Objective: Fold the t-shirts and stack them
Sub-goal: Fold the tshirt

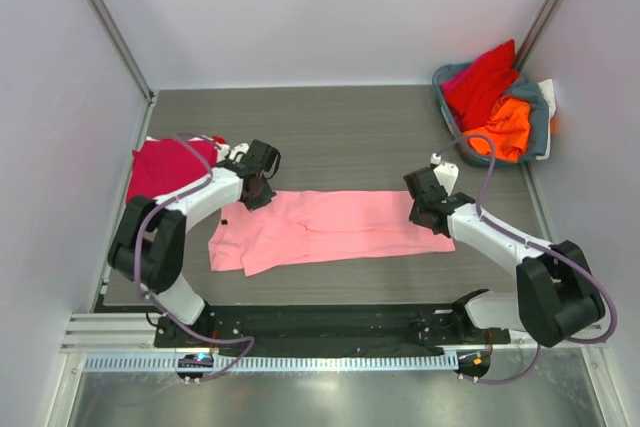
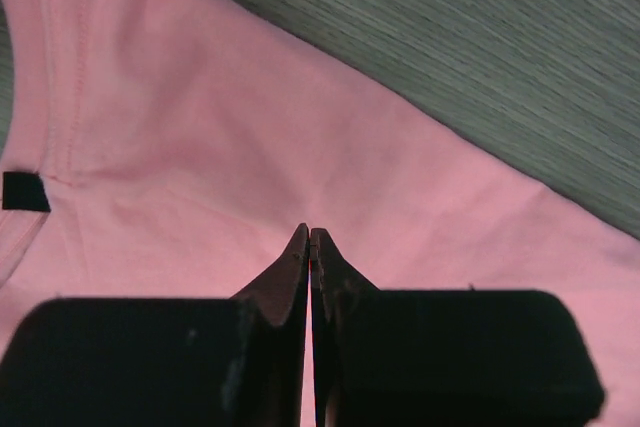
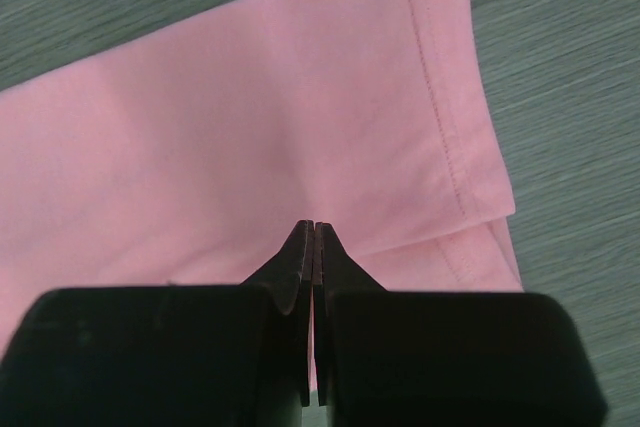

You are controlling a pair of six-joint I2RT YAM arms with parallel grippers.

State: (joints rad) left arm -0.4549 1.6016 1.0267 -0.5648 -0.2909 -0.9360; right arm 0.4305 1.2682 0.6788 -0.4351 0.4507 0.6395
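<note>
A light pink t-shirt (image 1: 330,227) lies on the table, folded lengthwise into a long band. My left gripper (image 1: 258,190) is at its upper left corner, near the collar, with the jaws shut and empty over the pink cloth (image 2: 300,127). My right gripper (image 1: 424,209) is at the shirt's right end, by the hem, with the jaws shut and empty over the pink cloth (image 3: 250,127). A crimson t-shirt (image 1: 165,167) lies folded at the far left. Red (image 1: 485,82), orange (image 1: 505,127) and white (image 1: 548,92) shirts lie in the basket.
The grey-blue basket (image 1: 541,137) stands at the back right corner. White walls close in the table on three sides. A black rail (image 1: 320,322) with the arm bases runs along the near edge. Bare dark table (image 1: 330,137) shows behind the pink shirt.
</note>
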